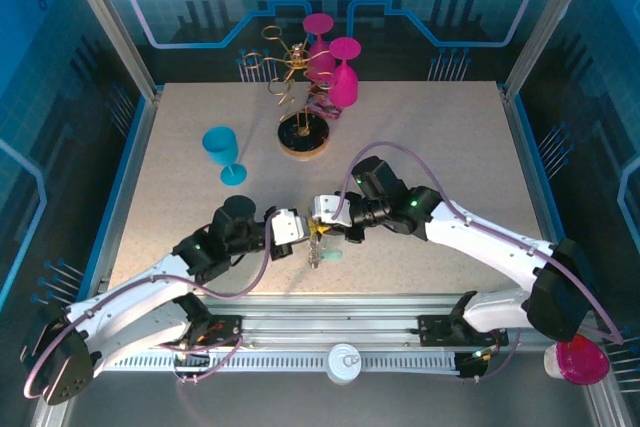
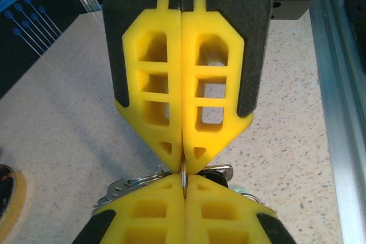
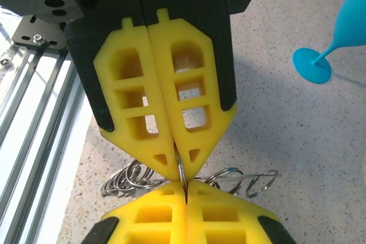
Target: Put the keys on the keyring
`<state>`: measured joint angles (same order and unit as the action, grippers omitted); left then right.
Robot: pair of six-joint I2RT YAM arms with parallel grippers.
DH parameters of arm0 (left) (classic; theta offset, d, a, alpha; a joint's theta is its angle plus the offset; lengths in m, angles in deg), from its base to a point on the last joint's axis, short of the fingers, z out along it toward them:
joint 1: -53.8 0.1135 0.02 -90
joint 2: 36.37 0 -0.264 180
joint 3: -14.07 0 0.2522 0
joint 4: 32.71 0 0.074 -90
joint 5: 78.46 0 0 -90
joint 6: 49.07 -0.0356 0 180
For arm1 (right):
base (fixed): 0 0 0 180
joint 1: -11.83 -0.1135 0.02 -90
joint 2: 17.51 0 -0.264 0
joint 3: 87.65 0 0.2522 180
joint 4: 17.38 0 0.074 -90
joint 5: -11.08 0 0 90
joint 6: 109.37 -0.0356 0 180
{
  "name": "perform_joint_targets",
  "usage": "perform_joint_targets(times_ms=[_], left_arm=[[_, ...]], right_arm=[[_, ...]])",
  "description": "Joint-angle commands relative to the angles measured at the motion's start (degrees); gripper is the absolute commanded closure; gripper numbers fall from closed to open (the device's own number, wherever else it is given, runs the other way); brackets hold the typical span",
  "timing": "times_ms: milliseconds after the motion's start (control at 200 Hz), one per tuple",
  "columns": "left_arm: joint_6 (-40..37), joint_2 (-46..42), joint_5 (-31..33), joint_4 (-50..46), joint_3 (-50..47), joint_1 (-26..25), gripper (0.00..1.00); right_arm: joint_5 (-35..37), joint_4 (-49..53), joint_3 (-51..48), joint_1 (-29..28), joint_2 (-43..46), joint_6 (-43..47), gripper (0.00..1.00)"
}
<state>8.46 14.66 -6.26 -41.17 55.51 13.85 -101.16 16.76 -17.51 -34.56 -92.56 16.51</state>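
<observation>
At the near edge of the table [image 1: 430,147], your two arms reach in toward each other and meet just past the rail. Your left gripper [image 1: 298,230] and your right gripper [image 1: 323,210] stand tip to tip, almost touching. Both are clenched. In each wrist view the yellow fingers [image 2: 154,112] press flat together, and a thin metal edge of the keyring [image 2: 183,179] is pinched at the tips of both pairs. So each of your grippers is grasping the keyring, which sits between them over the tabletop. Silvery loops [image 3: 130,179] fan out to either side of the pinch. In the top view a teal key [image 1: 331,255] shows just below the ring; you cannot tell whether it is threaded on. Farther out, left of centre, a teal goblet [image 1: 224,152] stands upright. Beyond it, a gold wire rack [image 1: 288,57] rises from a round wooden disc [image 1: 303,137]. Pink goblets [image 1: 342,72] sit on the rack, bases up, near the far edge.
</observation>
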Motion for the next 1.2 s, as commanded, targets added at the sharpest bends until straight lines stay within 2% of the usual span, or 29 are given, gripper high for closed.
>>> perform_joint_targets(times_ms=[0,130,220,315,400,545,826,941,1026,1121,1196], left_arm=[[-0.86,0.61,0.04,-0.52,1.44,-0.13,1.0],[-0.41,-0.19,-0.38,2.41,0.09,-0.22,1.0],[0.35,-1.13,-1.19,5.89,-1.43,-0.19,1.0],[1.02,-1.41,-2.8,8.27,-2.33,-0.09,1.0],[1.48,-1.15,-3.58,9.21,-2.58,-0.13,1.0],[2.36,-0.93,-4.45,10.95,-2.94,-0.08,1.0],[4.5,-0.37,-5.64,14.48,-4.06,-0.1,1.0],[4.85,-0.25,-5.99,15.26,-4.36,-0.07,1.0],[4.96,-0.31,-5.92,15.3,-4.38,-0.06,1.0],[4.95,-0.37,-5.22,14.86,-4.23,-0.05,1.0],[4.64,-0.62,-3.82,13.14,-3.72,-0.06,0.9]], right_arm=[[-4.94,-0.75,1.46,-1.71,1.56,0.02,1.0],[-7.97,-9.66,-4.0,0.56,4.65,-5.92,1.0],[-11.23,-19.67,-10.52,3.62,7.22,-12.68,0.81],[-13.84,-28.81,-16.01,6.03,8.37,-17.57,0.76],[-14.58,-31.73,-17.91,6.36,8.12,-18.29,0.71],[-15.14,-32.08,-18.04,6.34,6.46,-18.09,0.7],[-15.98,-32.67,-17.41,6.19,3.77,-16.99,0.77],[-15.95,-31.76,-17.11,6.14,3.4,-15.85,0.86],[-16.42,-30.37,-16.28,6.14,3.35,-15.09,1.0],[-16.04,-27.3,-14.6,5.9,3.58,-13.3,1.0],[-14.76,-22.29,-12.57,5.26,3.87,-10.4,1.0]])
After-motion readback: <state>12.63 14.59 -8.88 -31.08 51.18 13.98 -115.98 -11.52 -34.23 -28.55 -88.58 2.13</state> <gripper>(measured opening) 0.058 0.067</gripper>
